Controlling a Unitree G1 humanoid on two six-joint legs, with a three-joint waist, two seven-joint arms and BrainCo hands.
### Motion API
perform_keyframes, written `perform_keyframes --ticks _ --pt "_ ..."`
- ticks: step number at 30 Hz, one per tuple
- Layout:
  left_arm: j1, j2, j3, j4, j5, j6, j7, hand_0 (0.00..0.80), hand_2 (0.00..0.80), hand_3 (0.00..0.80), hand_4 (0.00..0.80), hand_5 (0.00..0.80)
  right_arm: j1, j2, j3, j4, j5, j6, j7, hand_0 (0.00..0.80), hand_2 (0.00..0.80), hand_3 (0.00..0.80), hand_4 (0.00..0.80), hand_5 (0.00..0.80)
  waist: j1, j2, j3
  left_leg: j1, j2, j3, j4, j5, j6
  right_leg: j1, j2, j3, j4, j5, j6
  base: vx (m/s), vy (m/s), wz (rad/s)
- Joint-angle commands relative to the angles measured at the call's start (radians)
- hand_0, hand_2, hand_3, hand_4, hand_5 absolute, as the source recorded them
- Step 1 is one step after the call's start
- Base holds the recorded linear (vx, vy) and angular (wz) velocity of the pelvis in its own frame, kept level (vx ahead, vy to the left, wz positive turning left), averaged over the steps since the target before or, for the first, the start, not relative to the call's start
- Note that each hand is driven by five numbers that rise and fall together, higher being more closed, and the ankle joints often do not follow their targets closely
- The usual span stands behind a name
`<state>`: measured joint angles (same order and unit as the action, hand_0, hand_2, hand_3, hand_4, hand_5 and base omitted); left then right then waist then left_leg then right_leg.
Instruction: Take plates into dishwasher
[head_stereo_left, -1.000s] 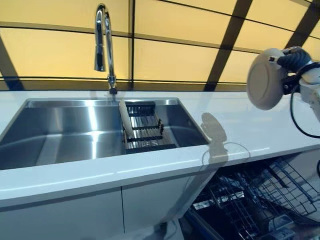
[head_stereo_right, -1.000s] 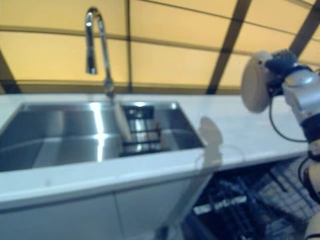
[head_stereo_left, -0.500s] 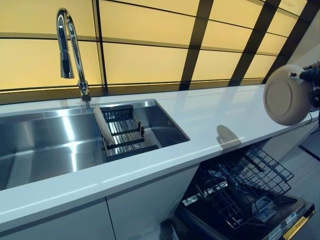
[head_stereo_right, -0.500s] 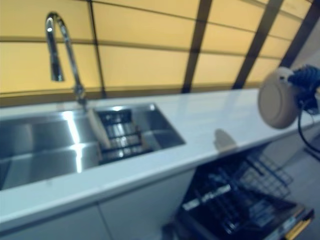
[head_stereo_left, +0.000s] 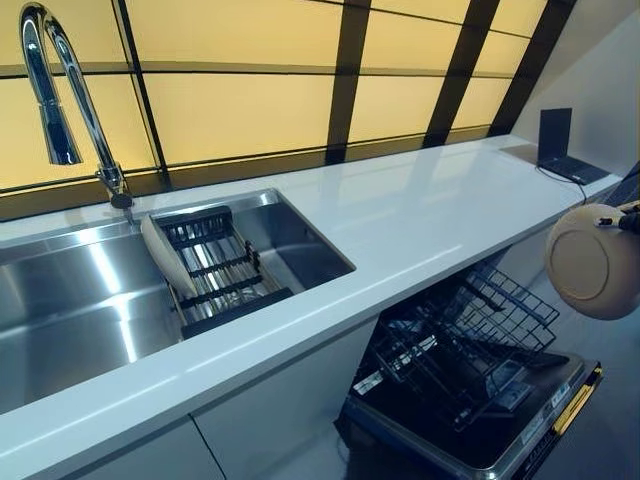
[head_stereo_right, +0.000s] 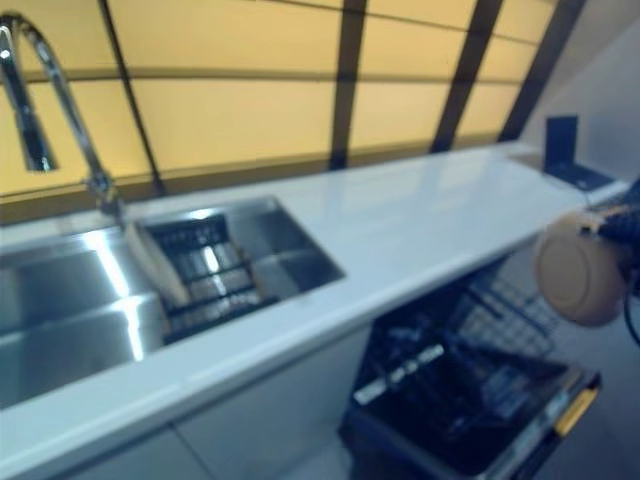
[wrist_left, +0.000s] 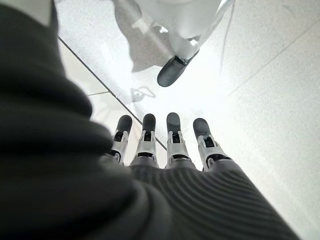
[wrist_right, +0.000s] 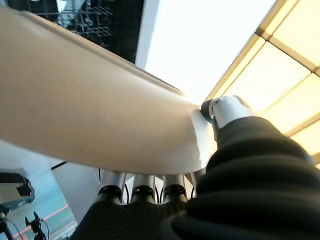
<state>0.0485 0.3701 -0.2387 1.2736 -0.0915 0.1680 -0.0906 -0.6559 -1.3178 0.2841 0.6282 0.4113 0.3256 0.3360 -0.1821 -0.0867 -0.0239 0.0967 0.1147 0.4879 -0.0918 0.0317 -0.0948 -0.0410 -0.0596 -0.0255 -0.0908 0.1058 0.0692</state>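
The right robot hand (wrist_right: 215, 150) pinches a round, beige, smooth ceramic plate (head_stereo_left: 592, 262) by its rim, thumb on one face and fingers (wrist_right: 142, 187) behind. The plate hangs on edge, to the right of the open dishwasher's black wire rack (head_stereo_left: 455, 340). Stiff, glossy and breakable, it likely slips easily, so a rim hold suits it. The left robot hand (wrist_left: 165, 150) hangs with straight fingers, holding nothing. Another pale plate (head_stereo_left: 165, 260) leans in the steel sink's (head_stereo_left: 60, 310) dark drainer.

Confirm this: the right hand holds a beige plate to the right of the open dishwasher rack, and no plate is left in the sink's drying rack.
Not quite. One plate is left, leaning in the drying rack in the sink, as the left eye view shows. The rest holds: the right hand grips a beige plate to the right of the open dishwasher rack.
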Motion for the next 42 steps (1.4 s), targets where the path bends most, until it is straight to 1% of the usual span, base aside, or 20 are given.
perform_keyframes --ticks 1,8,14,19,24,29,38,42 --pt "-0.042 0.031 0.044 0.041 0.044 -0.005 -0.004 0.000 0.000 0.000 0.000 0.000 0.003 -0.048 -0.105 -0.079 -0.069 -0.118 0.016 0.800 0.800 0.800 0.800 0.800 -0.008 -0.004 0.043 0.056 -0.011 -0.060 0.004 -0.116 0.042 0.048 0.014 -0.025 0.004 -0.062 0.065 -0.011 -0.061 -0.04" --pt "-0.043 0.033 0.050 0.033 0.058 -0.016 -0.009 0.000 0.000 0.000 0.000 0.000 0.126 -0.021 -0.168 -0.176 -0.123 -0.182 0.018 0.800 0.800 0.800 0.800 0.800 -0.017 0.010 0.056 0.046 -0.011 -0.062 0.004 -0.115 0.042 0.033 0.015 -0.014 0.004 -0.061 0.063 -0.004 -0.065 -0.02" --pt "-0.053 0.026 0.046 0.016 0.046 -0.018 -0.018 0.000 0.000 0.000 0.000 0.000 0.210 0.033 -0.203 -0.251 -0.175 -0.222 -0.011 0.800 0.800 0.800 0.800 0.800 -0.025 0.035 0.086 0.035 -0.016 -0.068 0.004 -0.117 0.046 0.015 0.009 -0.005 0.004 -0.058 0.063 -0.011 -0.047 -0.04" --pt "-0.054 0.028 0.048 0.009 0.042 -0.017 -0.025 0.000 0.000 0.000 0.000 0.000 0.228 0.072 -0.205 -0.308 -0.209 -0.210 -0.014 0.800 0.800 0.800 0.800 0.800 -0.028 0.058 0.113 0.024 -0.020 -0.078 0.004 -0.115 0.045 -0.001 0.005 0.001 0.004 -0.055 0.060 0.002 -0.036 -0.04" --pt "-0.067 0.021 0.047 0.006 0.032 -0.026 -0.025 0.000 0.000 0.000 0.000 0.000 0.204 0.116 -0.179 -0.328 -0.235 -0.204 -0.032 0.800 0.800 0.800 0.800 0.800 -0.030 0.080 0.146 0.003 -0.026 -0.093 0.004 -0.108 0.042 -0.023 -0.002 0.004 0.004 -0.050 0.057 -0.027 -0.010 -0.01" --pt "-0.074 0.011 0.042 0.000 0.032 -0.034 -0.026 0.000 0.000 0.000 0.000 0.000 0.203 0.147 -0.173 -0.360 -0.229 -0.195 -0.038 0.800 0.800 0.800 0.800 0.800 -0.030 0.098 0.165 -0.007 -0.033 -0.103 0.004 -0.106 0.041 -0.032 -0.010 0.001 0.004 -0.050 0.054 0.000 0.000 0.00" --pt "-0.082 -0.002 0.044 -0.005 0.028 -0.035 -0.031 0.000 0.000 0.000 0.000 0.000 0.231 0.201 -0.171 -0.428 -0.248 -0.184 -0.015 0.800 0.800 0.800 0.800 0.800 -0.029 0.111 0.175 -0.007 -0.041 -0.108 0.004 -0.107 0.042 -0.029 -0.018 -0.002 0.004 -0.052 0.053 0.000 0.011 0.00" --pt "-0.089 -0.008 0.045 0.000 0.027 -0.033 -0.033 0.000 0.000 0.000 0.000 0.000 0.254 0.238 -0.163 -0.453 -0.265 -0.174 -0.029 0.800 0.800 0.800 0.800 0.800 -0.027 0.114 0.176 -0.004 -0.041 -0.111 0.004 -0.107 0.042 -0.025 -0.019 -0.006 0.004 -0.054 0.052 -0.001 0.003 0.02"
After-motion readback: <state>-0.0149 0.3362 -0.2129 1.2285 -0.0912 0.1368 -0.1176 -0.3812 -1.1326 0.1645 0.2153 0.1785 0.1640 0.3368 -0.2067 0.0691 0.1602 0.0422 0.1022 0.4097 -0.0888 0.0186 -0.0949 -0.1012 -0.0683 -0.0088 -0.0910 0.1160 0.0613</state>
